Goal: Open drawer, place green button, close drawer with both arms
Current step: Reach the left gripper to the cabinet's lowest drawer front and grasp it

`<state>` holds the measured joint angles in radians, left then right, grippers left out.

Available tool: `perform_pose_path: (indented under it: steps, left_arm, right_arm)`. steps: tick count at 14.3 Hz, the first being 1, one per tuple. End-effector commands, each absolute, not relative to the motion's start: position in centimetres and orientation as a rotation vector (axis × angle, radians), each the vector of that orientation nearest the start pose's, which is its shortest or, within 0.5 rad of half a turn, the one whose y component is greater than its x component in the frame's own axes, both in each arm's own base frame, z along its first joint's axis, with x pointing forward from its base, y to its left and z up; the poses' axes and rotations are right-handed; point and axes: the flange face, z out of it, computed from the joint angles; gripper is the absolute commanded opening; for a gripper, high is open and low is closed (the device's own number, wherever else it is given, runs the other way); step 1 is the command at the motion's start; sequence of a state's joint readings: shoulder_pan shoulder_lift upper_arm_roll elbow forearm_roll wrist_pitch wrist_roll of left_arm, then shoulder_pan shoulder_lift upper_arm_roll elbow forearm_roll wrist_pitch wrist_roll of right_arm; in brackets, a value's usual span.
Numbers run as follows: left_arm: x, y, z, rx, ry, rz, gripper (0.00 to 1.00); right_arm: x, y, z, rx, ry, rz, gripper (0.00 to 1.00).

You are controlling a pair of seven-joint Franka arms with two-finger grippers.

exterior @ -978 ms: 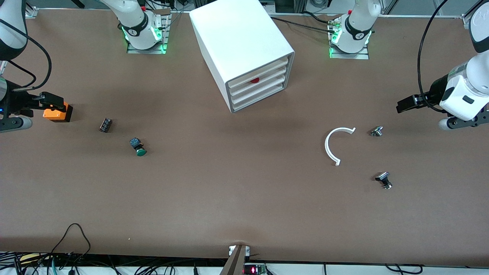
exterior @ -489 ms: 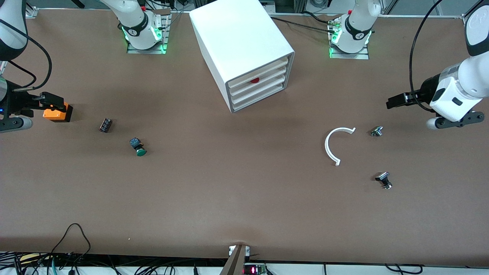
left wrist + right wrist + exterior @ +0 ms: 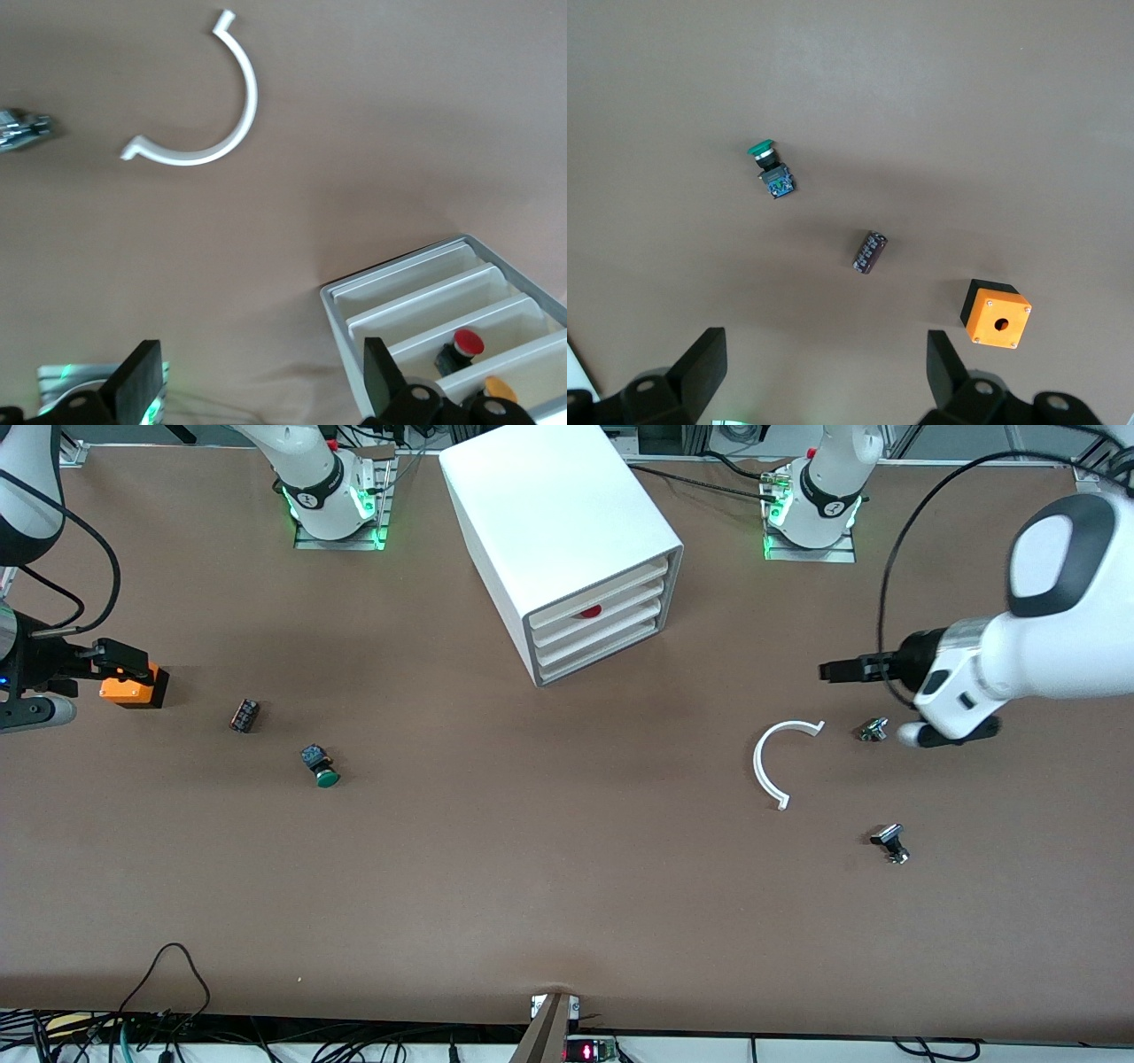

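Note:
The white four-drawer cabinet (image 3: 567,522) stands near the bases, all drawers pushed in. The drawer (image 3: 598,631), third from the top, sits under the red-dot drawer; it also shows in the left wrist view (image 3: 432,306). The green-capped button (image 3: 322,767) lies on its side on the table toward the right arm's end, also in the right wrist view (image 3: 771,168). My left gripper (image 3: 833,670) is open and empty in the air, its fingertips pointing at the cabinet, over the table above the white arc; its fingers stand wide apart in the left wrist view (image 3: 259,385). My right gripper (image 3: 120,657) is open and empty over the orange box, waiting (image 3: 824,372).
An orange box (image 3: 135,688) and a small dark red-black component (image 3: 244,715) lie beside the button. A white C-shaped arc (image 3: 772,763) and two small metal parts (image 3: 874,730) (image 3: 890,842) lie toward the left arm's end. Cables run along the near table edge.
My left arm has swung in from the table's end toward the cabinet, its gripper now over the table beside the white arc. The right arm has not moved.

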<state>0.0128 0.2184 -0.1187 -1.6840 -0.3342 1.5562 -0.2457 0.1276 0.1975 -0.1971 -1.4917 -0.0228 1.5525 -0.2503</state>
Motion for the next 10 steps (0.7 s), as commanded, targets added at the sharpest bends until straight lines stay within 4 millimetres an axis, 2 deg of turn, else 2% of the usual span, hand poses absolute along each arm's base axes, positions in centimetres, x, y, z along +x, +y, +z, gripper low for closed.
perform_pose_path:
  steps: [1, 3, 6, 8, 10]
  left_arm:
    - [56.7, -12.2, 42.2, -3.397, -0.285, 0.710, 1.00]
    - [55.8, -15.3, 38.8, -3.425, -0.279, 0.800, 1.00]
    - [55.6, -19.6, 33.7, -3.454, -0.249, 0.872, 1.00]
    - [55.4, -20.6, 30.5, -3.536, -0.167, 0.921, 1.00]
    - [54.0, -20.6, 27.7, -3.621, -0.099, 0.941, 1.00]
  right_arm:
    - [60.5, -3.2, 55.0, -3.145, -0.305, 0.220, 1.00]
    - [60.5, -3.2, 54.9, -3.145, -0.305, 0.220, 1.00]
    - [60.6, -3.2, 54.7, -3.144, -0.303, 0.227, 1.00]
    - [60.6, -3.2, 54.6, -3.145, -0.303, 0.227, 1.00]
    - [60.6, -3.2, 54.6, -3.145, -0.303, 0.227, 1.00]
